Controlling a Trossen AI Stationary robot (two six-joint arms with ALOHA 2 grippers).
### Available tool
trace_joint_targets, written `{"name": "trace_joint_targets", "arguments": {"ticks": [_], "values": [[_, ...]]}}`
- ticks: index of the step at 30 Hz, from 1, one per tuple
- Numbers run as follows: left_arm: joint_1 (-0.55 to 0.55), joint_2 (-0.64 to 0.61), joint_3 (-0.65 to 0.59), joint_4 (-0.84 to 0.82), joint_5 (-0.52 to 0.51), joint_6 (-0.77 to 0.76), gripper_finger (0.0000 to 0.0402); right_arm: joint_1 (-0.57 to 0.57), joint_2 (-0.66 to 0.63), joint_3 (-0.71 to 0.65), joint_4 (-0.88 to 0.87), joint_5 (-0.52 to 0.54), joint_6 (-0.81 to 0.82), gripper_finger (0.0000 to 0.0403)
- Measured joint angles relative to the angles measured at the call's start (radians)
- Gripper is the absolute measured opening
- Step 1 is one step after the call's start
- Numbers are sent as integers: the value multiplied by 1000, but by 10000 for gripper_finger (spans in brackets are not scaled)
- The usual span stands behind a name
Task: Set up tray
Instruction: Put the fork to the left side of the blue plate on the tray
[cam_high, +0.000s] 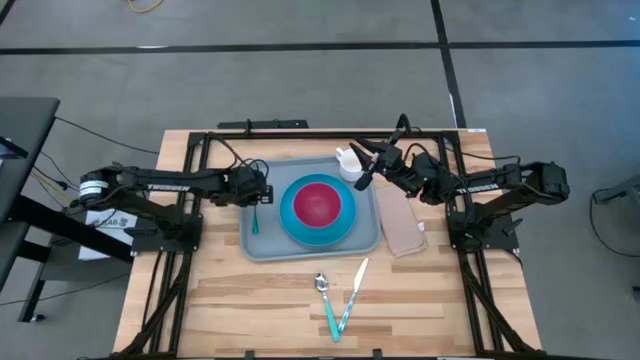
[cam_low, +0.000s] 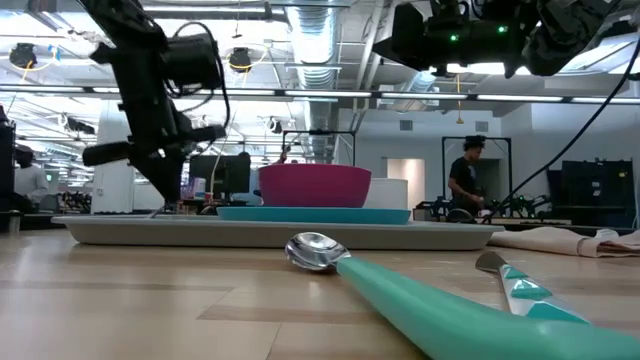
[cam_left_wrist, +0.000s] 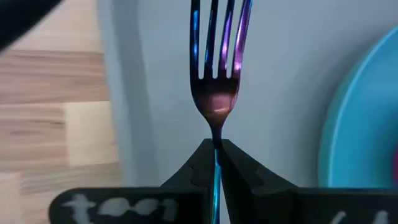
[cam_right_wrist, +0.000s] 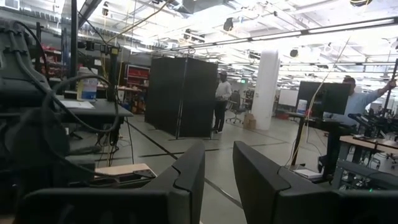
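counter: pale wooden slatted top with a black frame at its far edge; its near half is mostly bare wood, the widest open room.
tray: large flat grey-blue plastic rectangle with rounded corners and a low raised rim, lying mid-counter toward the far side; bare strips show along its left and near sides.
plate: round bright-blue plate on the tray's right part, close to the rim there.
bowl: round magenta bowl sitting in the middle of the plate.
napkin: beige folded cloth, soft and creased, just beside the tray's right rim.
left arm: reaches in over the tray's left edge; the left gripper has its jaws clenched on a fork with iridescent purple-blue tines and a teal handle, tines over the bare tray floor between rim and plate.
right arm: raised over the tray's far right corner; the right gripper has its jaws parted with nothing between them.
cup: small white cup at the tray's far right corner, just by the right arm.
spoon: shiny metal bowl with a teal handle, on bare wood near of the tray.
knife: metal blade with a teal handle, touching the spoon at the handle ends.
views: only the left wrist view shows the fork's tines; the right wrist view looks level into the room, where people stand far off.
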Motion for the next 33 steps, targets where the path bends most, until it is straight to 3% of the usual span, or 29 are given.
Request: {"name": "trace_joint_targets", "arguments": {"ticks": [14,33], "values": [[36,195,5,101,87,27,2,-26,0,0,-28,0,3,79],[34,188,1,122,54,30,54,-26,0,0,-29,0,3,79]]}}
